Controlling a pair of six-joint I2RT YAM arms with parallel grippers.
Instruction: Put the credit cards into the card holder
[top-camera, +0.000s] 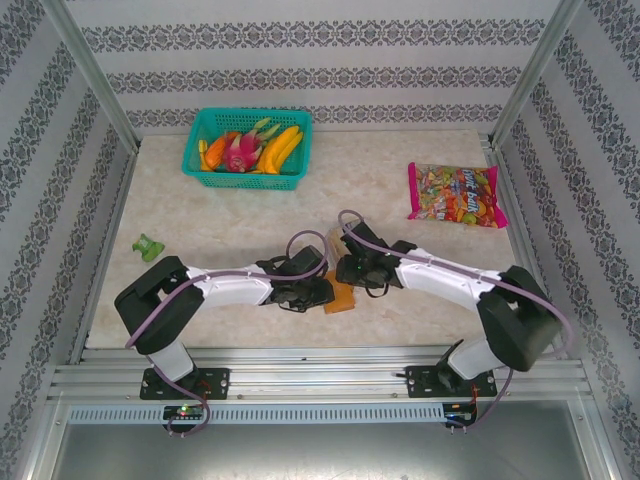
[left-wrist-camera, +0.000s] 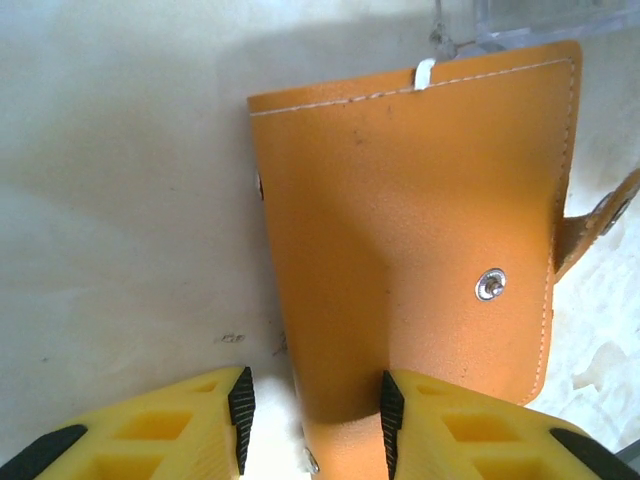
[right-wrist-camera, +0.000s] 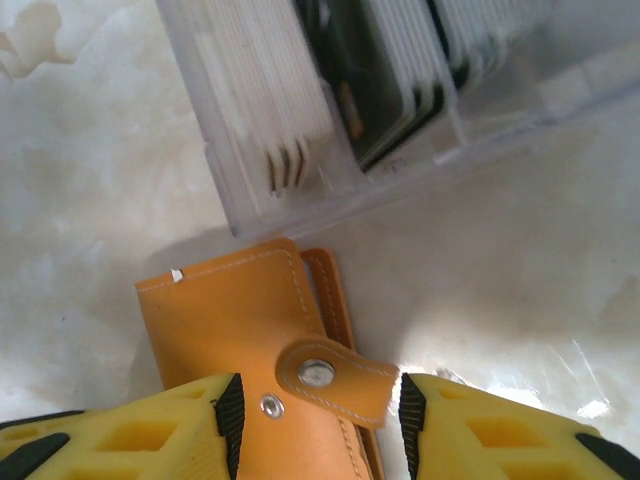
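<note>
The card holder (left-wrist-camera: 420, 230), an orange-brown wallet, lies folded flat on the table between both arms (top-camera: 340, 297). My left gripper (left-wrist-camera: 312, 415) is open and straddles the wallet's near left edge, one finger over the table and one over the leather. My right gripper (right-wrist-camera: 320, 425) is open above the wallet (right-wrist-camera: 230, 320). The wallet's strap tab (right-wrist-camera: 335, 380) lies unsnapped between the right fingers, beside its stud (right-wrist-camera: 271, 405). The credit cards (right-wrist-camera: 385, 80), white and dark, stand on edge in a clear plastic box (right-wrist-camera: 250, 200) just beyond the wallet.
A teal basket of fruit (top-camera: 247, 150) sits at the back left. A bag of sweets (top-camera: 455, 193) lies at the back right, and a small green object (top-camera: 149, 246) at the left. Metal rails border the table.
</note>
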